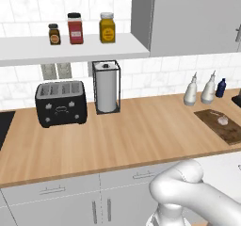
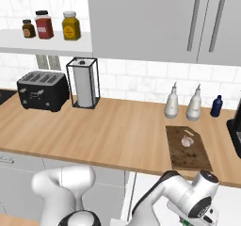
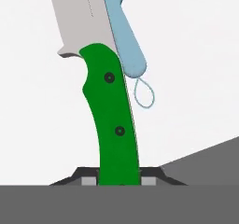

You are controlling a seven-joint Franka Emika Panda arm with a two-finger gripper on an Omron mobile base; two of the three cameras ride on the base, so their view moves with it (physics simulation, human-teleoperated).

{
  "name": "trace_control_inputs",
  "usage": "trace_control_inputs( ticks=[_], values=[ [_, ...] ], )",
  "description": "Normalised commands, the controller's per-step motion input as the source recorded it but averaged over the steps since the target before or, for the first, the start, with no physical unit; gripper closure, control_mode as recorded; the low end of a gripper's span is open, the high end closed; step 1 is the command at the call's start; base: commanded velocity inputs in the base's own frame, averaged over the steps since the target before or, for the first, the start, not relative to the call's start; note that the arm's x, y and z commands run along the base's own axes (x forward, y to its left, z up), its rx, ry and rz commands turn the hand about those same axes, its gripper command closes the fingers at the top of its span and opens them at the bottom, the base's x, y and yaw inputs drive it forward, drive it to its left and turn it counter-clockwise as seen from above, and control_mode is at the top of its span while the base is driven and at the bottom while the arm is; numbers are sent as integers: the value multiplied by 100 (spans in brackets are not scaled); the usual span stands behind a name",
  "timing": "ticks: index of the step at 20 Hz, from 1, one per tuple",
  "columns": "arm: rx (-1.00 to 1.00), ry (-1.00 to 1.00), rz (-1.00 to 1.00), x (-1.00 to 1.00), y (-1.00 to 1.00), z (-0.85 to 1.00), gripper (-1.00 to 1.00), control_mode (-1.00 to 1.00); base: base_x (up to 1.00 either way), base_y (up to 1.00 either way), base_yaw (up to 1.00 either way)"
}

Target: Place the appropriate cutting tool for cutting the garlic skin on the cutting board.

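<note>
Gripper (image 3: 119, 183) clenched on the green handle of the knife (image 3: 109, 111), beside a pale blue utensil (image 3: 126, 41); garlic (image 2: 187, 141) resting on the cutting board (image 2: 190, 157).

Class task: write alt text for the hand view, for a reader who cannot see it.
A knife with a green handle and a grey blade stands between the gripper fingertips at the bottom, the handle between them. A pale blue tool with a cord loop lies beside the blade on a white surface.

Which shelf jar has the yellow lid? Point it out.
The mustard-yellow jar, rightmost on the shelf; the red jar and small brown jar have dark lids.
</note>
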Motion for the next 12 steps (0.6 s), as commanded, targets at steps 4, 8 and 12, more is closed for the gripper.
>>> trace_control_inputs(
  ticks=[4, 8, 12],
  values=[
    [0, 1, 0, -82, 0, 55, 100, -100, 0, 0, 0],
    [0, 2, 1, -47, 14, 79, 100, -100, 0, 0, 0],
    [0, 0, 1, 13, 28, 53, 100, -100, 0, 0, 0]
  ],
)
